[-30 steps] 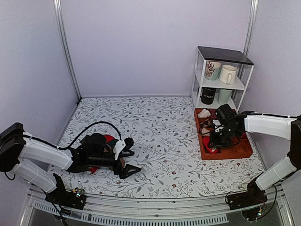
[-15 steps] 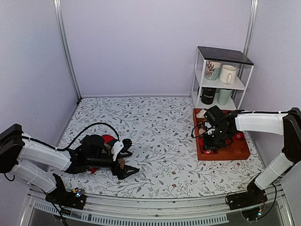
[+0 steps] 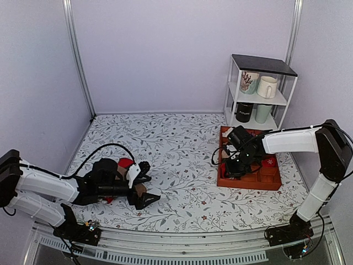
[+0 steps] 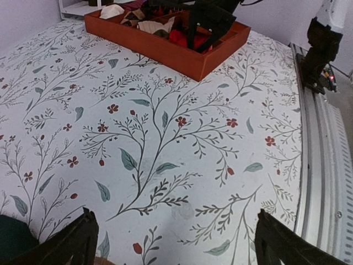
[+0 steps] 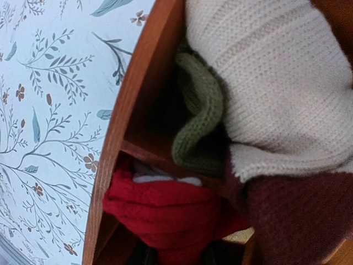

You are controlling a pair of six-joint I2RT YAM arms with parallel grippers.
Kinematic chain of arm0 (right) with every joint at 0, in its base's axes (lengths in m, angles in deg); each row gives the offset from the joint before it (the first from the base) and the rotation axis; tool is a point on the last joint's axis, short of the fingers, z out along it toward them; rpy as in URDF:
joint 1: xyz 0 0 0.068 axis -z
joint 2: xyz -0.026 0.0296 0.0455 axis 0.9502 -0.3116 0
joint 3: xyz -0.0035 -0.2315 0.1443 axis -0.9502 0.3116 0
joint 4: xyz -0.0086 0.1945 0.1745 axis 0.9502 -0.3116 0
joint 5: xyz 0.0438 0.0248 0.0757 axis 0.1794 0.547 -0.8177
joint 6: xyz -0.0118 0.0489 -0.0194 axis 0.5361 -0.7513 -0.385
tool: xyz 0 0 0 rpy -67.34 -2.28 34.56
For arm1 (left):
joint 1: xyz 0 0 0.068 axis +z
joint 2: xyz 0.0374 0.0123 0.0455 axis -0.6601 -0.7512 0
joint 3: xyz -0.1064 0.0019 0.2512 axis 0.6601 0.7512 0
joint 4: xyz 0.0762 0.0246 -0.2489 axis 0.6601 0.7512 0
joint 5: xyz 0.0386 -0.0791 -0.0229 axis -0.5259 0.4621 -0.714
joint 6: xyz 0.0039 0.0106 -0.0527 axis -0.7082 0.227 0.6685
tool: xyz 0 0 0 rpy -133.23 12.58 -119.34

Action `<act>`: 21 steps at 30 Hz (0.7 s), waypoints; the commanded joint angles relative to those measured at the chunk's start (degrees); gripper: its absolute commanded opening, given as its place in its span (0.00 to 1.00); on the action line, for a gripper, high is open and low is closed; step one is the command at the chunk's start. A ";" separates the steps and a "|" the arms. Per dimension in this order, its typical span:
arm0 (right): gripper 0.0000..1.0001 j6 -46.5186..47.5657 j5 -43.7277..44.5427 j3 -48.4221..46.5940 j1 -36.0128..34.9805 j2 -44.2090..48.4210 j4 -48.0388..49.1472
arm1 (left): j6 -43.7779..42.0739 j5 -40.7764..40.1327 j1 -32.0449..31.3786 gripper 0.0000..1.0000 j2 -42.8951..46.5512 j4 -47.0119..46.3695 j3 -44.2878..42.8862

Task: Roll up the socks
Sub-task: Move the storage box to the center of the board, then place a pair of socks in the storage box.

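Looks nearly done tbh: bright red knit socks [image 5: 165, 215] sit bunched in the reddish-brown wooden divided tray [image 3: 248, 184] under the right gripper [image 3: 236, 165] (can't tell its grip), left gripper [image 4: 175, 237] wide open and empty, so only tidying's left.

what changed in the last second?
Right tool, down in the tray, swung left toward the middle and the tray slid with it; its grip isn't visible. Left tool stayed open, low by the red sock, barely shifting. Shelf unmoved.
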 commanded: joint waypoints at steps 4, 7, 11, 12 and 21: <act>0.00 7.32 3.13 -1.43 -0.84 10.41 -7.68 | -0.85 -0.12 0.82 0.99 -0.25 -0.34 -0.16; 0.00 10.48 2.58 -1.50 -0.88 12.71 -8.92 | -0.79 0.13 0.90 1.00 -1.05 -0.32 -0.61; 0.00 13.67 0.94 -1.14 -1.12 11.82 -9.50 | -0.59 0.52 0.90 0.99 -1.80 -0.77 -0.72; 0.00 14.07 1.24 -1.08 -1.25 11.43 -9.47 | -0.56 0.55 0.90 0.99 -2.02 -0.78 -0.72; 0.00 10.85 6.23 0.29 -1.32 11.21 -6.53 | -0.57 0.86 0.90 1.00 -2.56 -0.86 -0.92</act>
